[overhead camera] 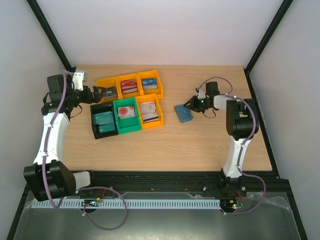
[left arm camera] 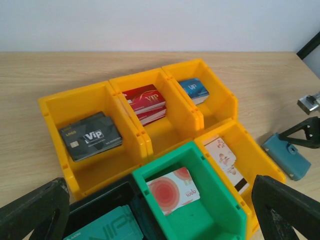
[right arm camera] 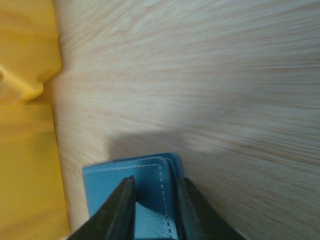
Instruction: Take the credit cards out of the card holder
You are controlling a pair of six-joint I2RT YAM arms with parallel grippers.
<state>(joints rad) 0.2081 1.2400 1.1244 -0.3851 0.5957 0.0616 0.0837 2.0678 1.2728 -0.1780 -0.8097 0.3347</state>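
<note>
Right gripper (right arm camera: 156, 182) pinches the closed card holder (overhead camera: 183, 113), at three o'clock of the bins (overhead camera: 161, 114).
Left gripper (overhead camera: 101, 93) stands wide open; the next move is probably unfolding the holder.

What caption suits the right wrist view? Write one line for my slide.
Right end effector pinches an edge of the teal card holder on the table, beside a yellow bin.

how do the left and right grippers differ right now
The left gripper stands wide open and empty; the right gripper is pinched on the card holder's edge. The left hovers by the orange bins; the right is down near the table. Both are black and two-fingered.
</note>
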